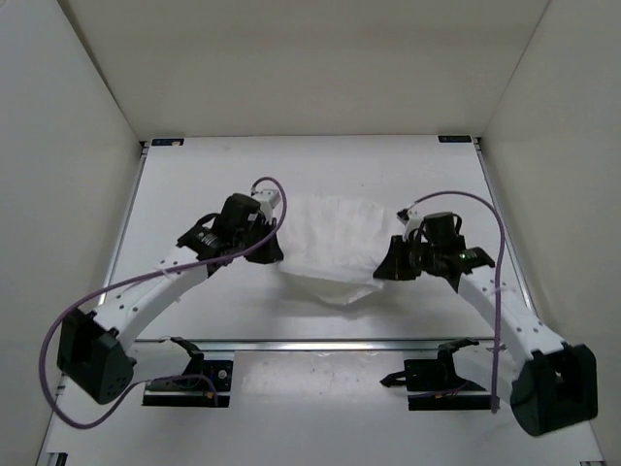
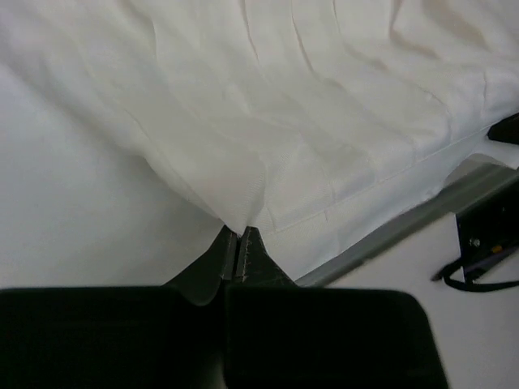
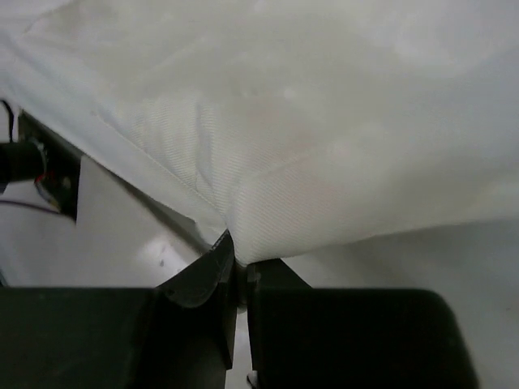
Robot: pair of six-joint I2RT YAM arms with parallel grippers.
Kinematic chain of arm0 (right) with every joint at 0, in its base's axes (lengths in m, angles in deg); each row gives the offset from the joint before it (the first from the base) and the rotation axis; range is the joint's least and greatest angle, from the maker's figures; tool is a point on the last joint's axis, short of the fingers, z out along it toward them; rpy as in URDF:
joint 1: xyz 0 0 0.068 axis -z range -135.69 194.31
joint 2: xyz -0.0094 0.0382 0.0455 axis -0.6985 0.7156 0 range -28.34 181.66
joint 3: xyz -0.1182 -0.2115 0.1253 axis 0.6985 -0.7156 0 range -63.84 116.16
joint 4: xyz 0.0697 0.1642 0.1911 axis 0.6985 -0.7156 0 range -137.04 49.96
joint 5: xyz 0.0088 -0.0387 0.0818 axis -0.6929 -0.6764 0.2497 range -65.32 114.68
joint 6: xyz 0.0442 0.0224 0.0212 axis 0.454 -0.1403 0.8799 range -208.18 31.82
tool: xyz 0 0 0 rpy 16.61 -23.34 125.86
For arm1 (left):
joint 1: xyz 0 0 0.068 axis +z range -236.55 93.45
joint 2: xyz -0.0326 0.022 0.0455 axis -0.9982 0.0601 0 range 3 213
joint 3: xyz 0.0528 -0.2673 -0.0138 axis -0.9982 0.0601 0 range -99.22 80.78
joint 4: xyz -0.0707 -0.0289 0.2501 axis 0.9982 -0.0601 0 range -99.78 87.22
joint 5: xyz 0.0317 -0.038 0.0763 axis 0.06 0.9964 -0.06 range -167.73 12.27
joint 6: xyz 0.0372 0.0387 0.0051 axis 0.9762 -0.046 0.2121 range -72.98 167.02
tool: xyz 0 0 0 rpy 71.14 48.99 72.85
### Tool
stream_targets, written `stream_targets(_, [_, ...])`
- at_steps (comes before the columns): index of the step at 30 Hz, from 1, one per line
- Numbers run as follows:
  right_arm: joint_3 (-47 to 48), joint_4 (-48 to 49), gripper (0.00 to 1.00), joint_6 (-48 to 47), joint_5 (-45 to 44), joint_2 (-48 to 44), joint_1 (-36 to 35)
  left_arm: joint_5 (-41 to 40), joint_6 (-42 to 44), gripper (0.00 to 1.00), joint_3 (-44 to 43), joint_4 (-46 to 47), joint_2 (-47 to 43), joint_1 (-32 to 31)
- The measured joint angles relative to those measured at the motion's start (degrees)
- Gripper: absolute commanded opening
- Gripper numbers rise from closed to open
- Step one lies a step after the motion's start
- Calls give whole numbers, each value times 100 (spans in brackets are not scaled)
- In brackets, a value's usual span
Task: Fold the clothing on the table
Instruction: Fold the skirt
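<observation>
The clothing (image 1: 335, 248), a thin white pleated garment, hangs stretched between my two arms above the middle of the white table (image 1: 213, 175). Its lower part sags toward the near rail. My left gripper (image 1: 275, 245) is shut on the clothing's left edge. In the left wrist view the black fingertips (image 2: 254, 243) pinch a gathered corner of the clothing (image 2: 308, 121). My right gripper (image 1: 384, 267) is shut on the right edge. In the right wrist view its fingers (image 3: 212, 255) pinch a fold of the clothing (image 3: 324, 146).
White walls (image 1: 68, 97) enclose the table on the left, back and right. A silver rail (image 1: 320, 344) runs across the near side, with both arm base mounts (image 1: 189, 377) on its nearer side. Purple cables (image 1: 475, 199) loop off each arm.
</observation>
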Motion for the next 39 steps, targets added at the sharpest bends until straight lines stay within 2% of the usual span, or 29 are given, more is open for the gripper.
stream_targets(2, [-238, -293, 0, 254, -74, -645, -444, -48, -114, 0, 125, -551, -450, -151])
stream_targets(5, [-260, -380, 0, 632, -186, -1180, -994, -57, -254, 0, 107, -894, -1032, -48])
stream_targets(7, [-273, -299, 0, 758, -131, -1200, -992, -9, -343, 0, 81, -966, -1141, 111])
stream_targets(9, [-323, -7, 0, 848, 129, -984, -608, 162, -444, 0, 70, -855, -944, 299])
stream_targets(14, [-551, 702, 0, 1038, 734, -74, 350, 761, -608, 0, -68, -258, 557, 664])
stream_targets(22, [-634, 1617, 0, 1233, 997, 905, 774, 973, -387, 0, -1333, -109, 2896, 879])
stream_targets(24, [-608, 1827, 8, 1276, 1073, 1296, 859, 1012, -308, 0, -1709, -151, 3348, 925])
stream_targets(25, [-564, 1917, 14, 1300, 1134, 1497, 909, 1036, -280, 3, -1838, -170, 3504, 946])
stream_targets(26, [-503, 1980, 19, 1333, 1161, 1692, 973, 1034, -238, 7, -1952, -205, 3644, 977])
stream_targets(27, [-422, 2033, 22, 1338, 1169, 1897, 1080, 1021, -188, 16, -2044, -245, 3746, 1023])
stream_targets(28, [-330, 2081, 25, 1362, 1187, 2083, 1209, 1012, -144, 36, -2118, -264, 3832, 1097])
stream_targets(29, [-234, 2109, 28, 1377, 1187, 2236, 1331, 1001, -90, 48, -2184, -278, 3906, 1185])
stream_targets(30, [-109, 2164, 30, 1394, 1191, 2396, 1456, 968, -76, 70, -2245, -278, 3965, 1279])
stream_targets(31, [7, 2229, 36, 1421, 1202, 2511, 1554, 949, -31, 89, -2312, -275, 4009, 1360])
stream_targets(32, [109, 2299, 47, 1464, 1217, 2592, 1637, 931, 11, 99, -2369, -251, 4037, 1436])
stream_targets(34, [302, 2474, 61, 1541, 1263, 2658, 1762, 927, -20, 98, -2461, -186, 4039, 1585])
stream_targets(35, [374, 2564, 62, 1558, 1281, 2658, 1773, 929, -37, 99, -2496, -125, 4033, 1633])
stream_targets(37, [542, 2673, 59, 1550, 1351, 2651, 1744, 970, -52, 98, -2555, -2, 3998, 1705])
stream_targets(38, [625, 2704, 53, 1534, 1373, 2649, 1700, 1010, -55, 97, -2557, 57, 3967, 1735])
stream_targets(39, [693, 2715, 44, 1495, 1388, 2636, 1644, 1051, -66, 92, -2562, 85, 3908, 1762])
